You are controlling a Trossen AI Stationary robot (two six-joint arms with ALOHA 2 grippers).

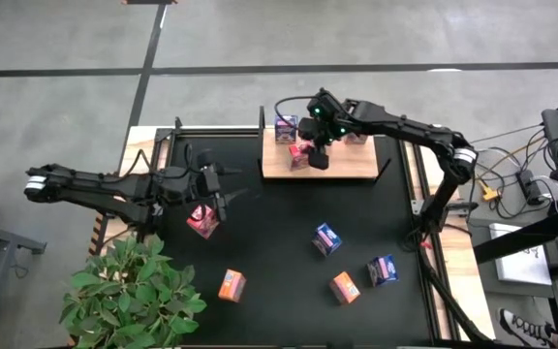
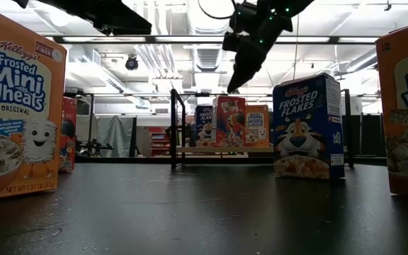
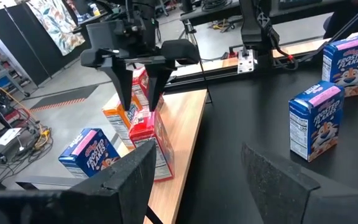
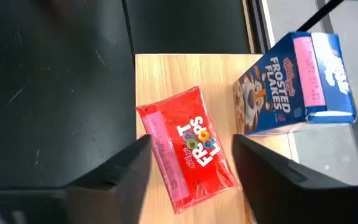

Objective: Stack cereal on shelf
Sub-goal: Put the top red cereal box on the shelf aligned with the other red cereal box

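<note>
Cereal boxes stand in two places: four on the shelf (image 1: 342, 167) at the far edge of the counter (image 1: 279, 242), the others spread on the black mat. Right pincer (image 1: 315, 155) hangs open just above a red-pink box (image 4: 188, 147) on the wood, fingers on each side and not touching it, with a blue box (image 4: 294, 84) just beside. Left pincer (image 1: 223, 197) is open too, over another red-pink box (image 1: 202, 220) near the plant (image 1: 129, 296).

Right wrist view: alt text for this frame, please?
Looking down past the open right end effector, a red Froot Loops box lies on the wooden shelf. A blue Frosted Flakes box stands beside it, away from the black mat.
</note>
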